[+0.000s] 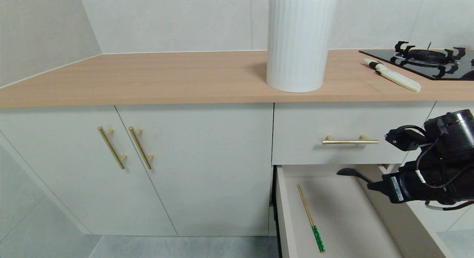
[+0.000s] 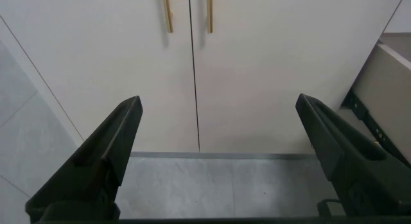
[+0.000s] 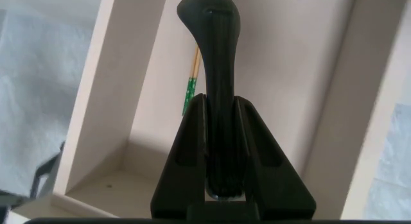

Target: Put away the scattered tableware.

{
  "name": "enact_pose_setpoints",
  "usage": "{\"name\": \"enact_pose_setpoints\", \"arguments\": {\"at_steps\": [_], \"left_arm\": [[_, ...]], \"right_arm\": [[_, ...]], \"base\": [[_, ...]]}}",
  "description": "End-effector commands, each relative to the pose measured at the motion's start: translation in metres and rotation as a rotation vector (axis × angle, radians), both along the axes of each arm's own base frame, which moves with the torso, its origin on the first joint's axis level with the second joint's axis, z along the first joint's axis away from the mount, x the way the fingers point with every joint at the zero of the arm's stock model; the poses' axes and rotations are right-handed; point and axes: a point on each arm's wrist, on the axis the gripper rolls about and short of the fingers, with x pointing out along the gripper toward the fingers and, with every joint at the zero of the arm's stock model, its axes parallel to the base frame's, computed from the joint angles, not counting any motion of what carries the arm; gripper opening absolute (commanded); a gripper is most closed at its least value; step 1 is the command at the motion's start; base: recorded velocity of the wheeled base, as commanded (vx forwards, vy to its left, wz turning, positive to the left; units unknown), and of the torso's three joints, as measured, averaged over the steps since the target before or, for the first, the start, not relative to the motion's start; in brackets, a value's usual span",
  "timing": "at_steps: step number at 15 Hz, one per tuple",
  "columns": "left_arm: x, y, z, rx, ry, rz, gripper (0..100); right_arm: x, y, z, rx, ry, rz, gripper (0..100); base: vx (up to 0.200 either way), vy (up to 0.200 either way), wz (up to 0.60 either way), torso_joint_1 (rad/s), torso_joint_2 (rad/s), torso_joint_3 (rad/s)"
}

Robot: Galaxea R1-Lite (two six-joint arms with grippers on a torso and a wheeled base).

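a black spoon (image 1: 350,172) is held over the open drawer (image 1: 284,202) by the right gripper (image 1: 372,186), jaws clamped on its handle. chopsticks (image 1: 310,219) are laid inside. the left gripper (image 2: 218,108) is seen before the cabinet doors (image 2: 270,70), jaws wide.

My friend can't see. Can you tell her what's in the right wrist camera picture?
The right gripper is shut on a black spoon, holding it over an open white drawer. Wooden chopsticks with green ends lie in the drawer, partly hidden by the spoon.
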Motion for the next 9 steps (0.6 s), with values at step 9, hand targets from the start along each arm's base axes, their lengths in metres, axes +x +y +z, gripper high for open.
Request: {"name": "enact_pose_setpoints", "arguments": {"at_steps": [9], "left_arm": [[0.0,0.0,0.0,0.0,0.0,0.001,100]], "right_arm": [[0.067,0.022,-0.121,-0.15,0.23,-0.091,0]], "base": [[0.0,0.0,0.0,0.0,0.0,0.0]]}}
